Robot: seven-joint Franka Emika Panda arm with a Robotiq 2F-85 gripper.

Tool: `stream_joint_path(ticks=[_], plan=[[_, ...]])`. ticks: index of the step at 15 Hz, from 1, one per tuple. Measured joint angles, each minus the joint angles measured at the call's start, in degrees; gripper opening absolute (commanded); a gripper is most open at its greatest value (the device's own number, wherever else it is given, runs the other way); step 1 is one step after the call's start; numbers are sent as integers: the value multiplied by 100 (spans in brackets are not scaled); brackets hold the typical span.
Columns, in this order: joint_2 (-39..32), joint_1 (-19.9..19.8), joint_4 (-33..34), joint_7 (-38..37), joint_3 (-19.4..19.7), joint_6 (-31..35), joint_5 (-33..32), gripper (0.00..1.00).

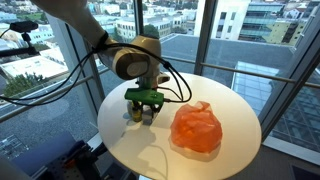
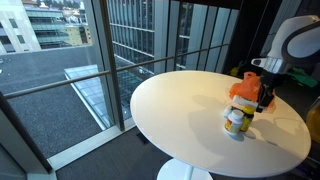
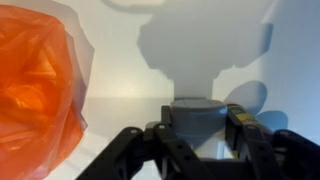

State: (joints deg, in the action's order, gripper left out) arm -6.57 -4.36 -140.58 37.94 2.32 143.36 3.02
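Fingers [image 3: 240,125] are partly closed and holding, and the wrist view shows them reaching in from the bottom edge with the round grey lid [image 3: 197,113] of a small bottle sitting right in the gap between them. There is a squeeze on it. In an exterior view the fingers [image 1: 150,108] point straight down off the arm [image 1: 135,62], low over the round white surface [image 1: 225,100], and the bottle [image 1: 136,113] between them looks grey-white, with a yellow-labelled one standing beside the gripper. In an exterior view from the side, another bottle [image 2: 236,122] shows up pale-capped and yellow-banded on the surface [image 2: 180,105], standing free in front of the one the dark fingers [image 2: 264,95] are holding. An orange plastic bag [image 1: 196,128] lies crumpled close by on the surface, near the bottle but apart from it. It fills the left side of the wrist view [image 3: 35,90] and peeks out behind the bottle in an exterior view [image 2: 243,88]. The arm's shadow [image 3: 200,45] falls across the surface beyond the lid. Tall windows [image 2: 140,40] ring the scene.
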Motion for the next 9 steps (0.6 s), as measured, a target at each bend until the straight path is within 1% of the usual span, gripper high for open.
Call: stream_joint_path(ticks=[5, 9], plan=[[-319, 42, 475, -525, -83, -239, -55, 27], [-582, 43, 814, -724, -121, -567, -81, 27]])
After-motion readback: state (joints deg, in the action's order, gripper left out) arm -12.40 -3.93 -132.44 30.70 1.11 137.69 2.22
